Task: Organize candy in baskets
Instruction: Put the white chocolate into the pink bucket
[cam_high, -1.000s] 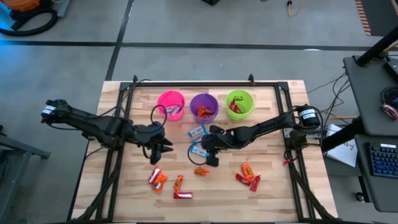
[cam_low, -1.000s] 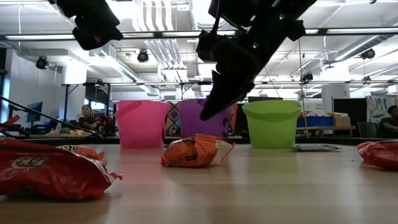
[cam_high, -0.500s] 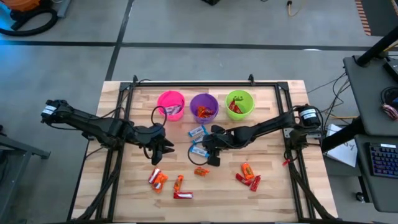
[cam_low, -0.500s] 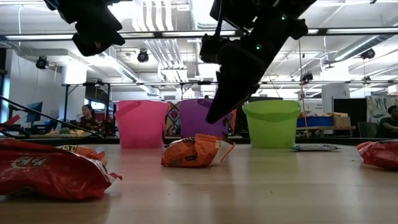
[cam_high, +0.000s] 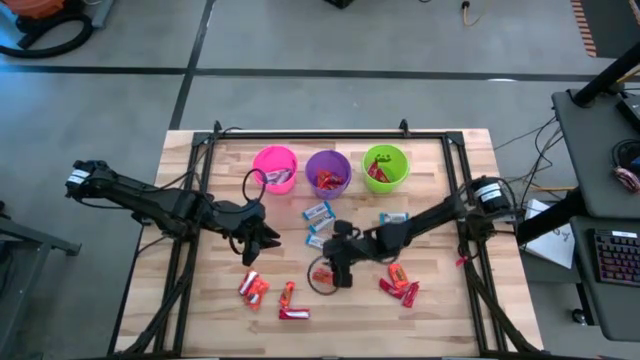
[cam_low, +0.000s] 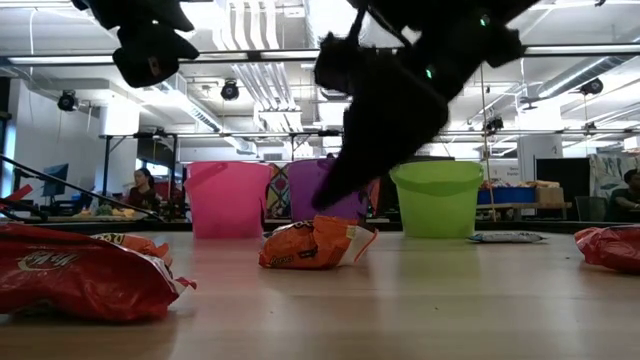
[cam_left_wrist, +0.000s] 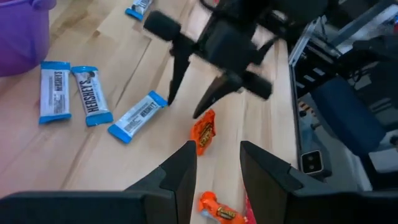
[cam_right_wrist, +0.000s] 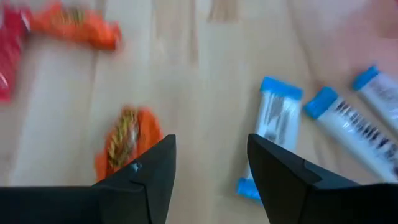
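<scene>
Meanwhile, at the table: sorting of wrapped candy into three plastic buckets is under way.
Right gripper (cam_high: 336, 272): fingers part open, poised over a crumpled orange-wrapped candy (cam_high: 322, 275) on the wooden table (cam_high: 440, 310), apparently lined up to pinch it; nothing is held.
Orange candy: lies flat near the table's middle, just short of the blue-and-white wrapped bars (cam_high: 318, 211); from the right wrist view it sits (cam_right_wrist: 126, 140) beside one finger, not yet between both.
Left gripper (cam_high: 262, 241): hangs above bare wood to the left, fingers (cam_left_wrist: 180, 171) part open and empty, seemingly waiting.
Baskets: round pink bucket (cam_high: 274, 166), purple bucket (cam_high: 327, 172) and lime green bucket (cam_high: 385, 166) stand in a row at the far edge, each already holding some candy.
Remaining: red and orange bars (cam_high: 254, 288) lie scattered along the near side, awaiting pickup.
</scene>
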